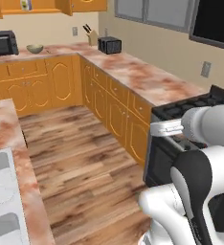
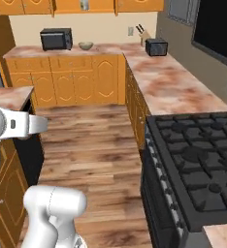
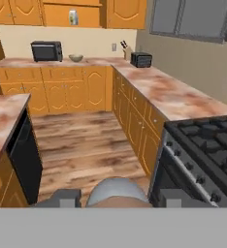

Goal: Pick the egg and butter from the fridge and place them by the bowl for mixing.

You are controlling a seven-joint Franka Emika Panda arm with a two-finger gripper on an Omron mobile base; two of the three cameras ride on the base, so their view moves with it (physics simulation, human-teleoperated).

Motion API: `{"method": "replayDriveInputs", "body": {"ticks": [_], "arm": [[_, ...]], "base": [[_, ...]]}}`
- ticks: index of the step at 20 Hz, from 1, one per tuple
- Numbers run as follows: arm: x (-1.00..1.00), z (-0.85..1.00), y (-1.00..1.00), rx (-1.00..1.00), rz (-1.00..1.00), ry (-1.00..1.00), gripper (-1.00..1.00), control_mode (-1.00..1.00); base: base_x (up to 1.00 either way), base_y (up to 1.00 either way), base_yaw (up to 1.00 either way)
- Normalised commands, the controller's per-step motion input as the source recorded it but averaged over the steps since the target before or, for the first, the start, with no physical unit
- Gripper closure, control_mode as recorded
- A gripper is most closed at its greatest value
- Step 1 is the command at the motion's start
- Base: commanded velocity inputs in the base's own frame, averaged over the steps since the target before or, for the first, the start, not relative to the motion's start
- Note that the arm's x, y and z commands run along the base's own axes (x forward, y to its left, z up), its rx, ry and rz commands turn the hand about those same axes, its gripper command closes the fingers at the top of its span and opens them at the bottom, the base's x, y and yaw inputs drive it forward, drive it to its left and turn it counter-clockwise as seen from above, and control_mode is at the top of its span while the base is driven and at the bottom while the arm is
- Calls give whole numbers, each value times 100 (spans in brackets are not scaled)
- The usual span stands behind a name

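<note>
The bowl (image 3: pixel 76 58) sits on the far table (image 3: pixel 93 62), just right of the black microwave (image 3: pixel 46 51) and well left of the toaster (image 3: pixel 141 59) and knife block (image 3: pixel 125 51) near the corner. In the hand view the gripper (image 3: pixel 115 197) points straight down the wooden floor (image 3: pixel 81 145) toward that far table, so the bowl lies ahead of it and a little to the left, well apart, with the whole aisle between them. The two finger tips (image 3: pixel 63 197) stand spread, and a rounded grey-white, egg-like object (image 3: pixel 116 192) shows between them; I judge it is pinched there, but I cannot be sure of contact. The stove (image 3: pixel 207 150) is close on the right of the gripper, and a second table with a dark panel (image 3: pixel 23 155) is on its left. The coming move seems to be a carry forward along the aisle, bearing slightly left to end beside the bowl.
</note>
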Motion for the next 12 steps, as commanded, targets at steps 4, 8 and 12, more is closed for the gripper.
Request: {"method": "replayDriveInputs", "body": {"ticks": [4,8,12], "arm": [[0,0,0,0,0,0,100,100],[0,0,0,0,0,0,100,100],[0,0,0,0,0,0,100,100]], "base": [[100,0,50],[100,-4,40],[100,-20,32]]}}
